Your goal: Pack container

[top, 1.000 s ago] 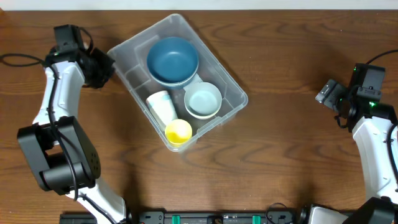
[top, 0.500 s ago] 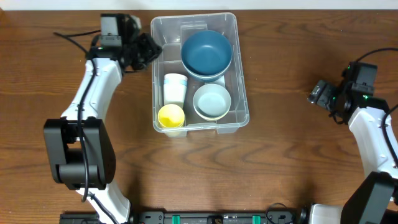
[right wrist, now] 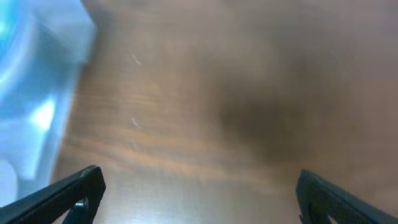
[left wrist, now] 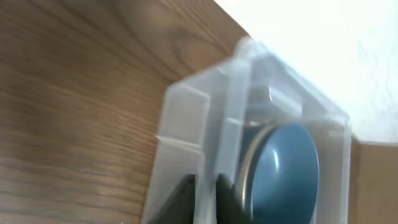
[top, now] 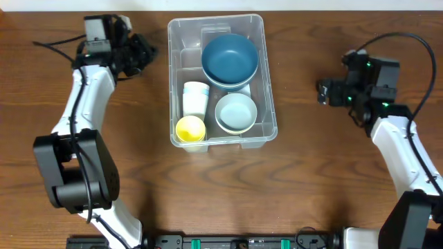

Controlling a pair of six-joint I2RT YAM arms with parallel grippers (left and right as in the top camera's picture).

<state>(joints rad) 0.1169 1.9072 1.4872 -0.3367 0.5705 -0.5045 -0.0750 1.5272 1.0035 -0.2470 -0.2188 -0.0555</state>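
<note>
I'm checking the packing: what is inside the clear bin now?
In the bin: a big blue bowl, a smaller pale bowl, a white cup and a yellow cup. Whatever lies under the bowls is covered.

Overhead cam looks straight down on whole worktop (top: 311, 180); L wrist cam close on container (top: 173, 83), R wrist cam low, container at frame's left, shared w/ overhead.

A dark brown table (top: 311, 180) with a marked wood grain fills nearly the whole overhead view, evenly lit with only soft shadows. Beyond its far edge runs a bright white strip (top: 311, 4), and a black rail (top: 242, 243) lies along its near edge.
</note>
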